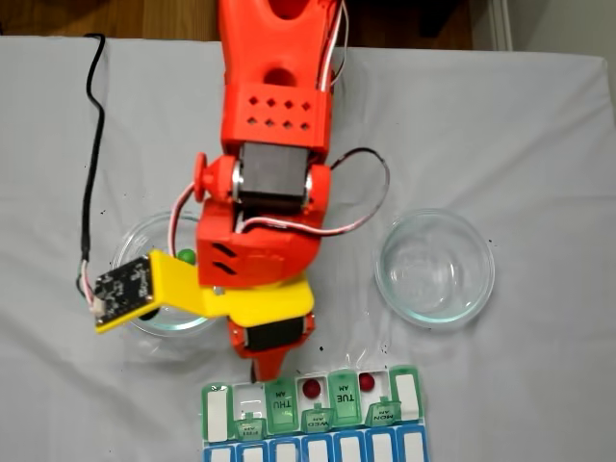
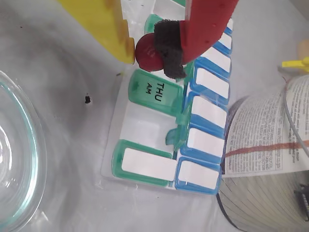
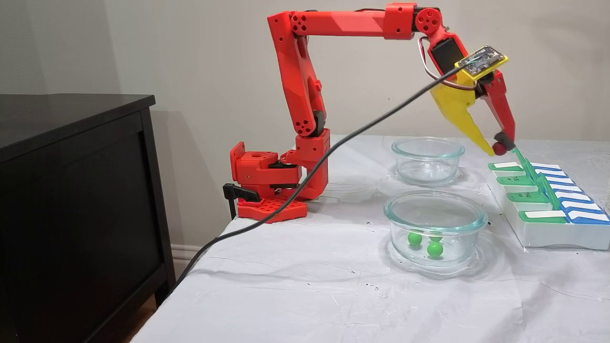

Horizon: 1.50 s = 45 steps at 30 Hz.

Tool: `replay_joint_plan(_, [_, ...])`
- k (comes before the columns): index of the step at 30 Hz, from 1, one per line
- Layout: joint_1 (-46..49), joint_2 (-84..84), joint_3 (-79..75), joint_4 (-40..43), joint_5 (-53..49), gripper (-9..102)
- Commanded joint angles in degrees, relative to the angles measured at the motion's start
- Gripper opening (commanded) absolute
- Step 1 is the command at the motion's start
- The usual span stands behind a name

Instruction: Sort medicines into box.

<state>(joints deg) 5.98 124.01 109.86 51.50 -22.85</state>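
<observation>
My gripper [image 3: 497,149] is shut on a dark red medicine ball [image 3: 499,148], pinched between the yellow finger and the red finger's black pad [image 2: 169,46]. In the wrist view the ball [image 2: 146,52] hangs just above the green pill box [image 2: 157,92], near the lid marked THU AM. From above, the gripper tip [image 1: 267,372] sits over an open compartment of the box [image 1: 217,409]. Two more red balls [image 1: 312,389] [image 1: 367,382] lie in open compartments to its right. Three green balls [image 3: 415,238] rest in the near glass dish [image 3: 472,224].
An empty glass dish [image 1: 435,268] stands right of the arm in the view from above. The camera cable [image 1: 91,144] trails across the cloth on the left. A printed paper roll [image 2: 260,145] lies beside the box's blue row [image 2: 205,145]. A black cabinet [image 3: 71,190] stands beyond the table's edge.
</observation>
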Motion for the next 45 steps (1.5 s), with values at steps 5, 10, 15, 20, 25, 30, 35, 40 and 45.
replay_joint_plan(5, [2.46, 2.99, 4.04, -6.59, -1.14, 0])
replay_joint_plan(10, [1.32, 4.31, 6.24, -8.09, -0.53, 0])
replay_joint_plan(15, [0.62, 2.72, 6.59, -10.63, 0.26, 0])
replay_joint_plan(20, [-0.09, -1.58, 5.27, -14.5, 1.76, 0])
replay_joint_plan(25, [-0.88, -7.21, 0.26, -13.54, 2.55, 0])
replay_joint_plan(30, [-1.93, -8.35, -0.18, -14.85, 3.43, 0])
replay_joint_plan(35, [-2.46, -10.81, -2.11, -17.49, 4.39, 0])
replay_joint_plan(40, [-1.67, -16.0, -7.73, -16.44, 5.1, 0])
replay_joint_plan(45, [-1.32, -17.05, -8.26, -17.58, 5.27, 0])
